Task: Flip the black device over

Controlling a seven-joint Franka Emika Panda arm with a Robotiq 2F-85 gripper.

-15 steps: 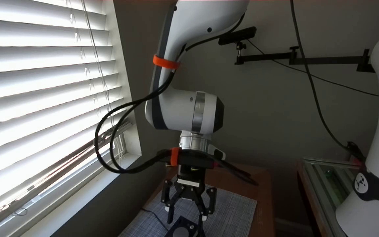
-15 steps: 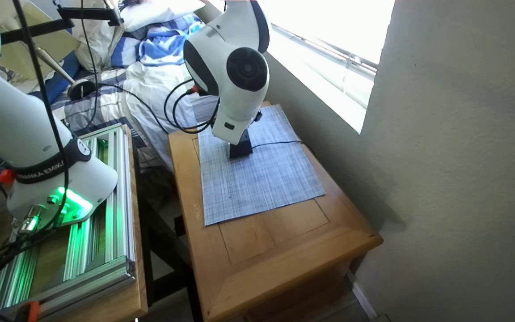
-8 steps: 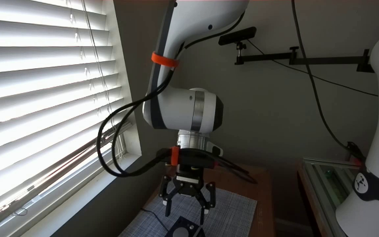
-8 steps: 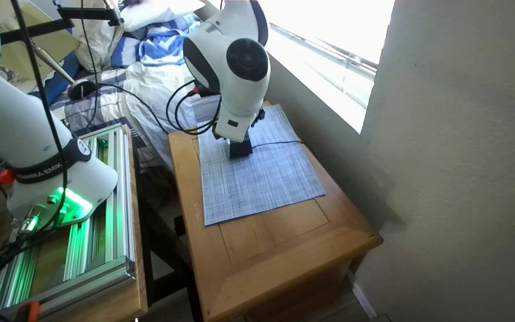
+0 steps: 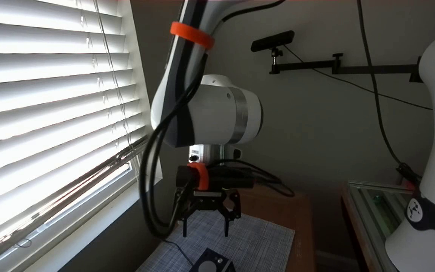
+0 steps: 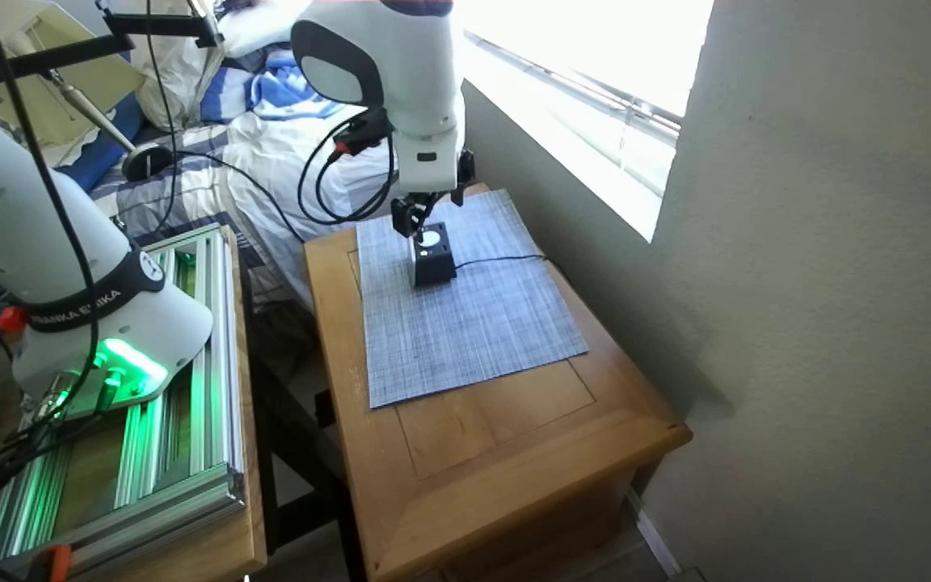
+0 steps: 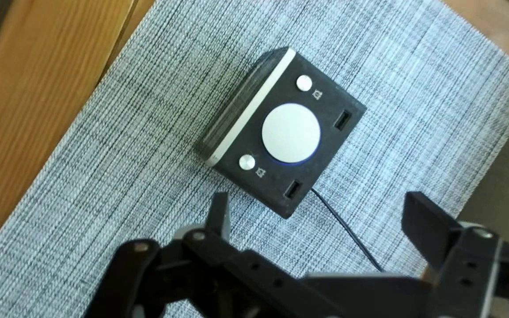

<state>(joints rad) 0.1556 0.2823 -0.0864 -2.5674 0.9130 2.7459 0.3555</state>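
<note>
The black device is a small box on the grey woven mat. Its face with a large white round dial, two small silver knobs and two slots points up. It also shows in both exterior views, cut off by the lower picture edge in one of them. My gripper is open and empty, with fingers wide apart. It hangs above the mat, apart from the device, and shows in an exterior view. In the wrist view the device lies ahead of the fingertips, nearer the left finger.
A thin black cord runs from the device across the mat. The mat lies on a wooden table beside a wall and a window with blinds. Arm cables loop beside the gripper. A bed stands behind the table.
My gripper has risen a little, and the wrist has turned. The device has not visibly moved and shows more fully.
</note>
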